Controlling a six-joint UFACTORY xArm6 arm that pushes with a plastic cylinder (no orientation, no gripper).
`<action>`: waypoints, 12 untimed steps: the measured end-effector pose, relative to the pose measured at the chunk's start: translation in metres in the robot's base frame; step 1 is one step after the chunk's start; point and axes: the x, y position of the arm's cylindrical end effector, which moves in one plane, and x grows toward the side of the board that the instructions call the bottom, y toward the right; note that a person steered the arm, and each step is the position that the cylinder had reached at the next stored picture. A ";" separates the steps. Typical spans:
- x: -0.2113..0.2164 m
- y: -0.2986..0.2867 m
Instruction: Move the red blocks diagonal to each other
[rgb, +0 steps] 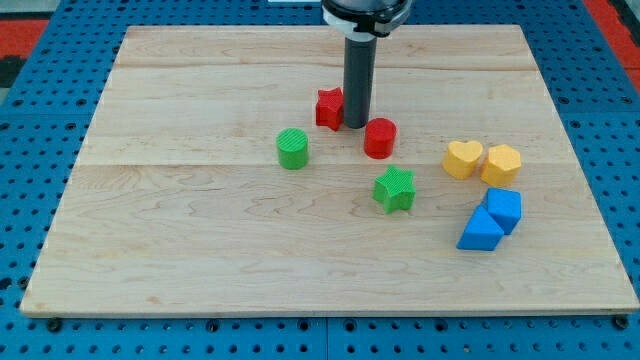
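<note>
Green cylinder (292, 148) at view's left of centre, clear of action. Red star (329, 108) just left of my tip (356, 125), touching or nearly so. Tip is bare rod, nothing to open or close, grips nothing, resting on board (200, 230) between both reds. Red cylinder (380, 138) just right and slightly below tip. Reds already sit roughly corner to corner; judgement: small nudge only, star lying left-up, cylinder right-down. Green star (394, 189), yellow pair, blue pair further right, untouched.

The rod (357, 80) hides part of the red star block (327, 108); the arm is cut off at the view's top
</note>
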 end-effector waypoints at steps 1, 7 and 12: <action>0.000 0.028; 0.147 0.282; 0.105 0.217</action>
